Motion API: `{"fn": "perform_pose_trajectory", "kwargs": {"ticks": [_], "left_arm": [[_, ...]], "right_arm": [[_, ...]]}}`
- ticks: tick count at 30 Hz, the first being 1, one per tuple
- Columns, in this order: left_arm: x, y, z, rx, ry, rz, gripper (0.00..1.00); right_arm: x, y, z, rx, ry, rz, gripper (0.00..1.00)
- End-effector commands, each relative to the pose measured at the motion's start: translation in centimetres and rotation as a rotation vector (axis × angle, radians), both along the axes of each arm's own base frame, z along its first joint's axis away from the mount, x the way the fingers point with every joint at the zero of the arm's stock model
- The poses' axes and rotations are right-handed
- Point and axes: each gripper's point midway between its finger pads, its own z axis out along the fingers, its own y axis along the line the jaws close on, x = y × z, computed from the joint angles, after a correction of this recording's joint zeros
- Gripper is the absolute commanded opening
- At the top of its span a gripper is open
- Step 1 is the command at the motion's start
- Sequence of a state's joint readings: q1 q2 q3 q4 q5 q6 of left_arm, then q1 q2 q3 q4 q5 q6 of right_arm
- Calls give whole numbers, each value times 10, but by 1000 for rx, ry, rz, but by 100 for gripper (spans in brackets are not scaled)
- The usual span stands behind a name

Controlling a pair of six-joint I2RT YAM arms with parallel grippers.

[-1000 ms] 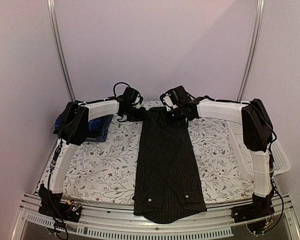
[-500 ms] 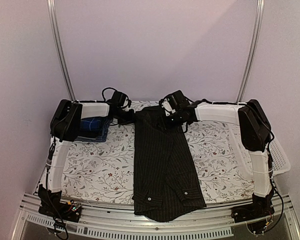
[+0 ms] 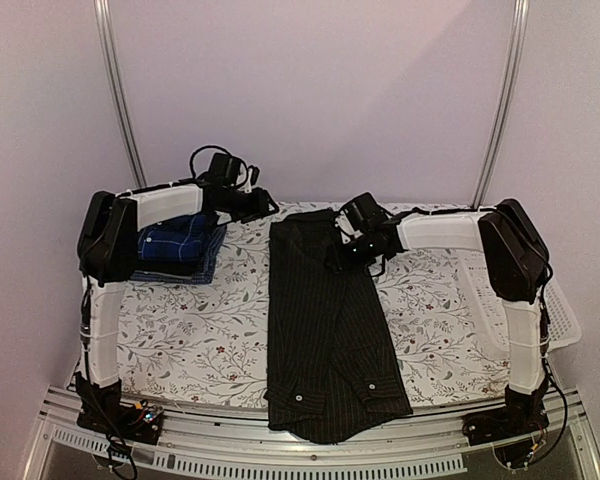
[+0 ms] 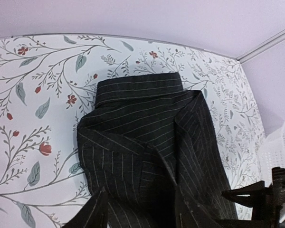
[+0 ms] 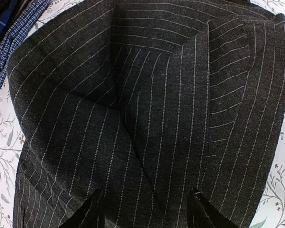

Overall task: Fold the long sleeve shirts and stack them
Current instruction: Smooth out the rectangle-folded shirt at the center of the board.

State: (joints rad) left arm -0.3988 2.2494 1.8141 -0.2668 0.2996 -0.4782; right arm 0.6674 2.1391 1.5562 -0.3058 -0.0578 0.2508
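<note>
The left gripper (image 4: 140, 211) and right gripper (image 5: 146, 209) are hovering released by the black pinstriped cloth shirt (image 3: 330, 320), upper centre; a dragging finger risks undoing its fold.

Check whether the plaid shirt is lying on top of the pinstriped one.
No, the plaid shirt sits folded at the far left, apart from the pinstriped shirt.

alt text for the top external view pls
A black pinstriped shirt lies folded into a long strip down the middle of a floral table. The right arm reaches over its far end; the left arm bends above a folded blue plaid shirt at far left. A white basket sits at right.
</note>
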Motion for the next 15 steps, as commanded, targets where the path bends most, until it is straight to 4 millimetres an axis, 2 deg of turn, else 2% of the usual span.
{"fn": "perform_pose_trajectory", "kwargs": {"ticks": [1,6,10,15], "left_arm": [[-10,-28,13,-21,2,-83,49],[-7,-44,-6,66,25,-80,51],[-4,-55,-17,93,48,-84,47],[-12,-67,-31,96,92,-111,43]], "right_arm": [[10,-2,38,86,-62,-37,57],[8,-9,41,89,-67,-55,57],[6,-14,45,91,-69,-63,57],[1,-17,43,145,-13,-47,57]]}}
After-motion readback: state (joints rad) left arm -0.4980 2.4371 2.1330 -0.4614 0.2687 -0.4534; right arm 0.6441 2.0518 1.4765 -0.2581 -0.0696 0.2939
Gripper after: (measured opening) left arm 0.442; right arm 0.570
